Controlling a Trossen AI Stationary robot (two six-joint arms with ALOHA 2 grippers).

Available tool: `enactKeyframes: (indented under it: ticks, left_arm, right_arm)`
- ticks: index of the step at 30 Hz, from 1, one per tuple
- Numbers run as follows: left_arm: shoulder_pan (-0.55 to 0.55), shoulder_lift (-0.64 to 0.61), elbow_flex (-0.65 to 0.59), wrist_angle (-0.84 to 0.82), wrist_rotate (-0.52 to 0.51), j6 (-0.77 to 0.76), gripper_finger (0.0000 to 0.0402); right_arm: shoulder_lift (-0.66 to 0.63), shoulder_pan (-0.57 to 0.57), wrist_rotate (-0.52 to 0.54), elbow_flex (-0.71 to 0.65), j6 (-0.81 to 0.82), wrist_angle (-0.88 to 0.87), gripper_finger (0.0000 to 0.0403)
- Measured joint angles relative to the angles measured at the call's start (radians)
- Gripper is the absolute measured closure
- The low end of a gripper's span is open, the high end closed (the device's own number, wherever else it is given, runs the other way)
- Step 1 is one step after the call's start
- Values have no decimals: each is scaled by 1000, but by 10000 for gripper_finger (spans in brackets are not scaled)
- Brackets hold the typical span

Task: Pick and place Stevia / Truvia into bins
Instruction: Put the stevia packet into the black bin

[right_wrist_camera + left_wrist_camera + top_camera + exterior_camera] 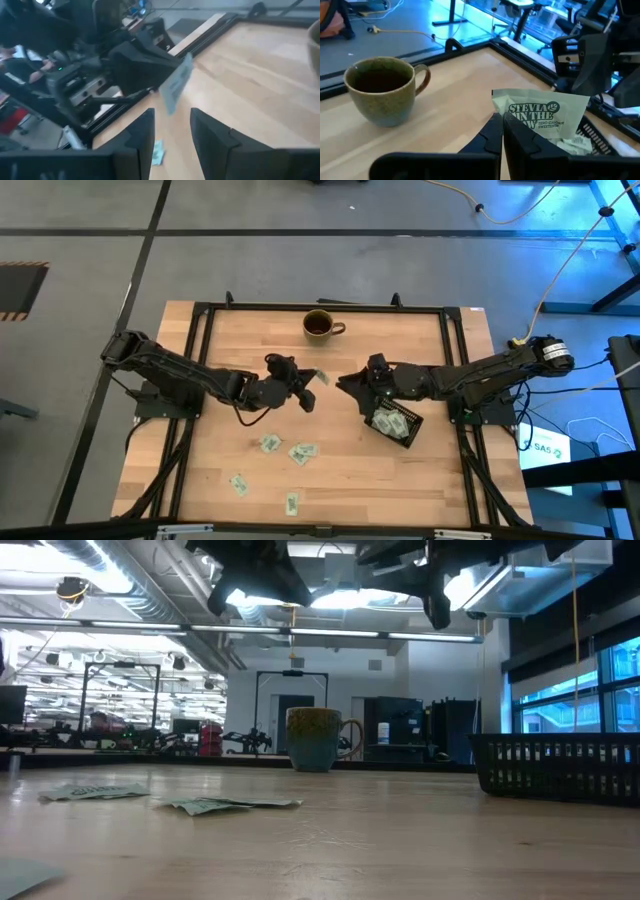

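Note:
My left gripper (306, 388) hangs above the table's middle, shut on a pale green and white Stevia sachet (540, 114). My right gripper (172, 132) faces it from the right, open, with the sachet (177, 87) just beyond its fingertips and apart from them. The black bin (397, 421) stands on the table under the right arm and has sachets inside. Several more sachets (270, 443) lie flat on the wood nearer the front edge. My left gripper pinches the sachet's end nearest the fingers (501, 114) between its two fingers. The fingers come nearly level from the table's left. The sachet sticks out past the fingertips with its printed face (535, 116) to the wrist camera, lifted clear of the table.
A brown-green mug (321, 326) stands near the far edge, behind both grippers. Black frame rails (200, 330) run around the tabletop. In the low view the bin (560, 766) is on the right, with flat sachets (225, 804) on the left.

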Motion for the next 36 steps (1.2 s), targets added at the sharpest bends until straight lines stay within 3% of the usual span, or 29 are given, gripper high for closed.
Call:
enactKeyframes:
  ticks: [10, 26, 36]
  left_arm:
    - [0, 0, 1, 106, -38, 99, 398]
    - [2, 12, 2, 119, -53, 101, 398]
    - [2, 88, 83, 116, -78, 166, 398]
  right_arm:
    - [20, 0, 41, 0, -59, 46, 274]
    - [41, 0, 71, 0, -134, 135, 274]
    - [63, 0, 92, 0, -126, 139, 274]
